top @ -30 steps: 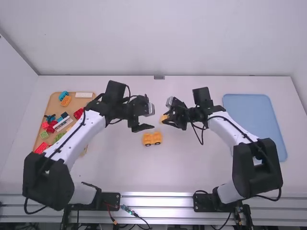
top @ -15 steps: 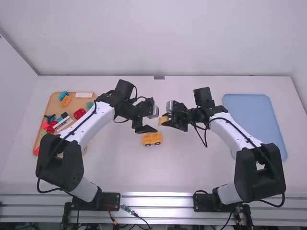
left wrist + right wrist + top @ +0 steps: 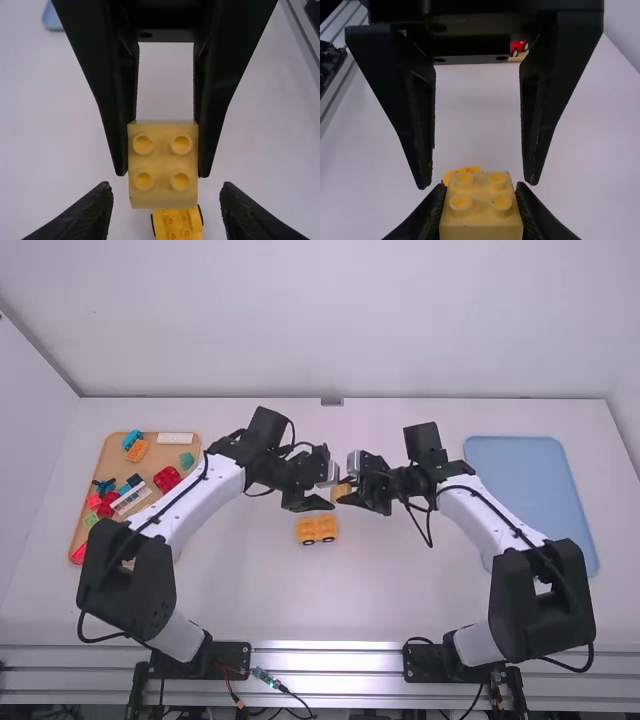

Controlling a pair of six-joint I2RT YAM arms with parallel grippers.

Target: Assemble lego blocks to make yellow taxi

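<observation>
High view: a yellow plastic wheeled base (image 3: 318,529) on the white table (image 3: 400,590). Left wrist view: my black left gripper (image 3: 166,187), spread, faces a yellow studded block (image 3: 163,167). Right wrist view: my black right gripper (image 3: 480,189) pinches it; I'd centre left, close, then release right.

So the right hand (image 3: 344,491)'s got a yellow studded block (image 3: 481,212) pinched, left hand (image 3: 332,491) spread wide facing it (red wheeled piece (image 3: 517,46) farther back).
</observation>
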